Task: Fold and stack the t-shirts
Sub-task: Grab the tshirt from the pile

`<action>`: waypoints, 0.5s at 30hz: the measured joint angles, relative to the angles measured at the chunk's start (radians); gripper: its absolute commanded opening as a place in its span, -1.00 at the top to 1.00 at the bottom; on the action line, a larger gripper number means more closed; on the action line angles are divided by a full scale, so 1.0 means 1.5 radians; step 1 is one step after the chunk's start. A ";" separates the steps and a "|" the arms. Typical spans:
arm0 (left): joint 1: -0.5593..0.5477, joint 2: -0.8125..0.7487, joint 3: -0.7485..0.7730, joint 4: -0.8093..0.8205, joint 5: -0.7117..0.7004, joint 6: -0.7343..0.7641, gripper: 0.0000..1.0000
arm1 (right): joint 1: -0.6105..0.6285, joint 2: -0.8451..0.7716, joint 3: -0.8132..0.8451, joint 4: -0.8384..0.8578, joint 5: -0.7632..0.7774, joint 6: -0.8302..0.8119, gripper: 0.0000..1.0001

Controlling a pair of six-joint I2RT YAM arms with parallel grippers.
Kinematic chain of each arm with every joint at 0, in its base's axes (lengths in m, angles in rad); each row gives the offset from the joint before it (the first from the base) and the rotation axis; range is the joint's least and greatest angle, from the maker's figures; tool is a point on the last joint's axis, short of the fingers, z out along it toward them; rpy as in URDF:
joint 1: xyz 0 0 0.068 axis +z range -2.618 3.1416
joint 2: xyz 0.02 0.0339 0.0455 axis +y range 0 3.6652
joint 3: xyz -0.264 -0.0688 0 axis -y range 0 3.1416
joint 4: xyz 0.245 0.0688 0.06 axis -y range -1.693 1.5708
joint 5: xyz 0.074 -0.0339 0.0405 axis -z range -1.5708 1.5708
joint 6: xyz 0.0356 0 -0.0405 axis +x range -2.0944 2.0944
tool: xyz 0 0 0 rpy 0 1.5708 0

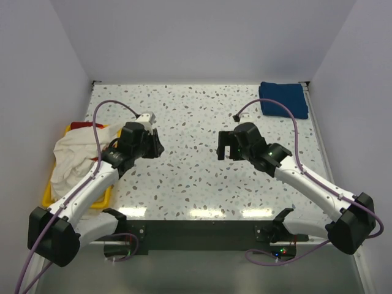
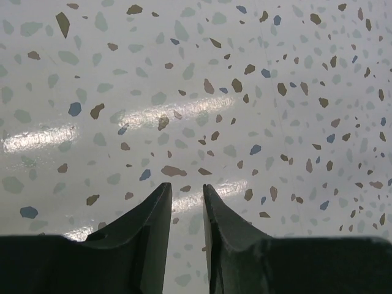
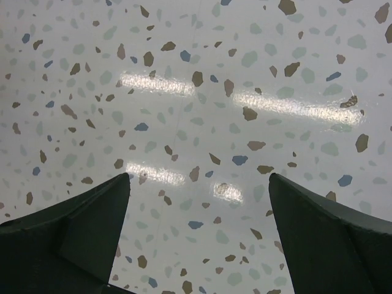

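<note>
A large cream t-shirt (image 1: pixel 73 156) lies crumpled over the yellow tray (image 1: pixel 50 197) at the left edge, with a bit of red t-shirt (image 1: pixel 82 125) showing behind it. A dark blue t-shirt (image 1: pixel 282 99) lies folded at the far right corner. My left gripper (image 1: pixel 156 147) hovers over bare table just right of the cream shirt; in the left wrist view (image 2: pixel 185 185) its jaws stand a narrow gap apart with nothing between them. My right gripper (image 1: pixel 225 147) is wide open and empty over the table's middle, as the right wrist view (image 3: pixel 199 174) also shows.
The speckled table (image 1: pixel 196 116) is walled in white at the back and both sides. Purple cables (image 1: pixel 116 104) loop above each arm. The tray sits against the left wall.
</note>
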 measured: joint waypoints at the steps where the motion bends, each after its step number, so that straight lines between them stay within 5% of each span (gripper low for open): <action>1: 0.000 0.003 0.000 0.000 -0.004 -0.001 0.35 | 0.000 0.000 0.002 -0.002 -0.001 0.000 -0.98; 5: 0.000 0.012 0.011 -0.008 -0.024 -0.011 0.27 | 0.000 0.000 0.010 -0.009 -0.009 0.000 -0.98; 15: 0.065 0.048 0.141 -0.074 -0.166 -0.054 -0.33 | 0.000 -0.001 0.017 -0.016 -0.055 0.001 -0.98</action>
